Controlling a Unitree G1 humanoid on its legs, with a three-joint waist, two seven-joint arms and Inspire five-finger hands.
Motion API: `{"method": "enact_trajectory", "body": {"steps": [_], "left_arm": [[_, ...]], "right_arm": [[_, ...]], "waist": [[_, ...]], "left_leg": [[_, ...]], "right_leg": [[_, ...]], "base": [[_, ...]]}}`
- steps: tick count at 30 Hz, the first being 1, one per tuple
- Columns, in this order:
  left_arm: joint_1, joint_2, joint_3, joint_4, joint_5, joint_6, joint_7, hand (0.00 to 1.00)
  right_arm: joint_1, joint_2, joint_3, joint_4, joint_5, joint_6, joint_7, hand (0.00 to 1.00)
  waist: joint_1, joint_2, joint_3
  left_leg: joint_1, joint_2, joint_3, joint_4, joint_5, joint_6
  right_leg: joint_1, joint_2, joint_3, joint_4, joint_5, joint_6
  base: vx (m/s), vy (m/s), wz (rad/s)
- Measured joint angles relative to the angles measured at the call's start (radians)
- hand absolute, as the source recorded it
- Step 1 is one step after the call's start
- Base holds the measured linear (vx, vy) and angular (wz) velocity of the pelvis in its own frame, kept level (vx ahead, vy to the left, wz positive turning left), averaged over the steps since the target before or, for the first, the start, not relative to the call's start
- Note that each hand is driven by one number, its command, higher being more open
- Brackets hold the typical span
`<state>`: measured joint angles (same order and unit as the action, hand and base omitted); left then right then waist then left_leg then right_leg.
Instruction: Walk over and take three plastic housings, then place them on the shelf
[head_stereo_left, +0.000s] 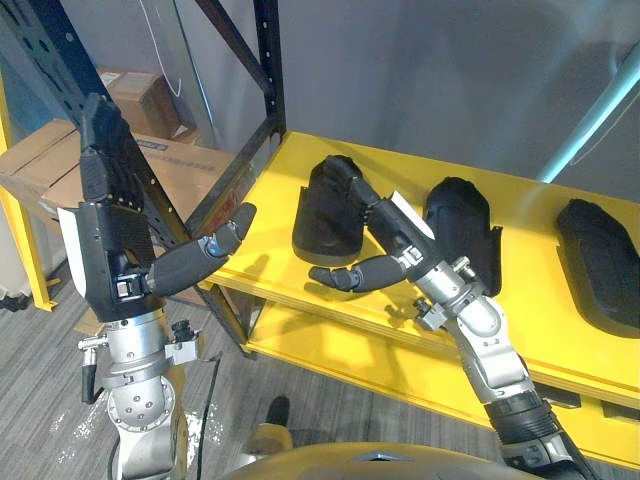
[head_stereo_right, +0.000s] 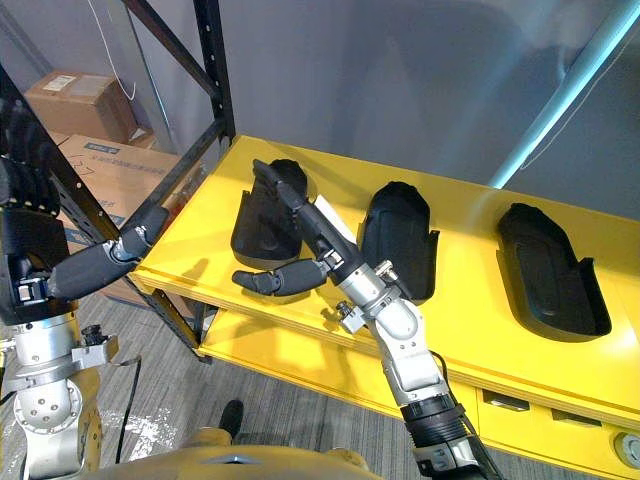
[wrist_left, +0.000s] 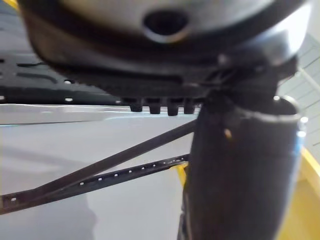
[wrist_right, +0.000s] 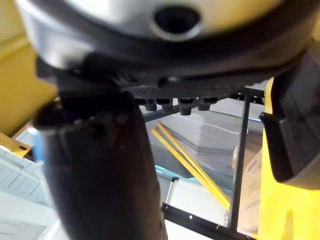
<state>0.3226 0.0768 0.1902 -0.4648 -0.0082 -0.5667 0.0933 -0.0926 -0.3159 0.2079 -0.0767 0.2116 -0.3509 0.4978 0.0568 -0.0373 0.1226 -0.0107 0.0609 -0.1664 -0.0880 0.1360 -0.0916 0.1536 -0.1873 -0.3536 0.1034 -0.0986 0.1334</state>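
Note:
Three black plastic housings lie in a row on the yellow shelf (head_stereo_left: 545, 325): the left one (head_stereo_left: 320, 215), the middle one (head_stereo_left: 462, 235) and the right one (head_stereo_left: 600, 262). My right hand (head_stereo_left: 400, 235) is open, its straight fingers (head_stereo_left: 345, 180) reaching over the left housing's right side and its thumb (head_stereo_left: 350, 272) held out in front of that housing. I cannot tell whether they touch. The right wrist view shows that housing's edge (wrist_right: 292, 135) close to the hand. My left hand (head_stereo_left: 105, 200) is raised upright and open left of the shelf, holding nothing.
A dark metal rack upright (head_stereo_left: 268, 80) with diagonal braces stands at the shelf's left end. Cardboard boxes (head_stereo_left: 140, 100) sit behind it on a neighbouring rack. A lower yellow shelf level (head_stereo_left: 330, 350) runs beneath, over grey floor (head_stereo_left: 40, 380).

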Motion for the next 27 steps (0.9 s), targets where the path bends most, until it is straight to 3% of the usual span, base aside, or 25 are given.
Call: {"method": "enact_trajectory", "body": {"steps": [5, 8, 15, 21, 27], "left_arm": [[0.001, 0.001, -0.015, -0.002, -0.063, 0.000, -0.002, 1.00], [0.002, 0.001, -0.021, -0.010, -0.069, 0.000, -0.001, 1.00], [0.005, 0.001, -0.024, -0.010, -0.072, 0.000, 0.000, 1.00], [0.032, 0.001, -0.029, -0.010, -0.078, 0.003, -0.010, 1.00], [0.043, 0.001, -0.036, -0.010, -0.111, 0.004, -0.017, 1.00]], "right_arm": [[0.037, -0.043, 0.055, -0.083, 0.129, 0.047, 0.203, 1.00], [0.045, -0.058, 0.128, -0.131, 0.133, 0.079, 0.266, 1.00], [0.044, -0.068, 0.198, -0.131, 0.172, 0.164, 0.288, 1.00], [0.048, -0.069, 0.224, -0.118, 0.174, 0.198, 0.288, 1.00], [0.060, -0.037, 0.234, 0.022, 0.146, 0.194, 0.168, 1.00]], "waist": [[0.013, -0.011, 0.006], [0.021, -0.015, 0.007], [0.042, -0.038, 0.018], [0.046, -0.041, 0.019], [0.049, -0.039, 0.022]], "left_leg": [[0.000, 0.002, 0.004, 0.000, -0.001, 0.000], [0.000, 0.004, 0.005, 0.000, -0.002, 0.000], [-0.001, 0.004, 0.005, 0.000, -0.002, 0.000], [0.000, 0.004, 0.005, 0.000, -0.002, 0.000], [-0.003, 0.004, 0.005, 0.000, -0.001, 0.001]], "right_leg": [[-0.002, 0.001, 0.003, 0.000, -0.002, -0.002], [-0.003, 0.003, 0.004, 0.001, -0.004, -0.007], [-0.003, 0.004, 0.003, 0.002, -0.008, -0.012], [-0.003, 0.004, 0.002, 0.001, -0.008, -0.013], [-0.006, 0.004, 0.003, 0.002, -0.009, -0.014]], "base": [[0.00, 0.000, 0.00], [0.00, 0.000, 0.00], [0.00, 0.000, 0.00], [0.00, 0.000, 0.00], [0.00, 0.000, 0.00]]}}
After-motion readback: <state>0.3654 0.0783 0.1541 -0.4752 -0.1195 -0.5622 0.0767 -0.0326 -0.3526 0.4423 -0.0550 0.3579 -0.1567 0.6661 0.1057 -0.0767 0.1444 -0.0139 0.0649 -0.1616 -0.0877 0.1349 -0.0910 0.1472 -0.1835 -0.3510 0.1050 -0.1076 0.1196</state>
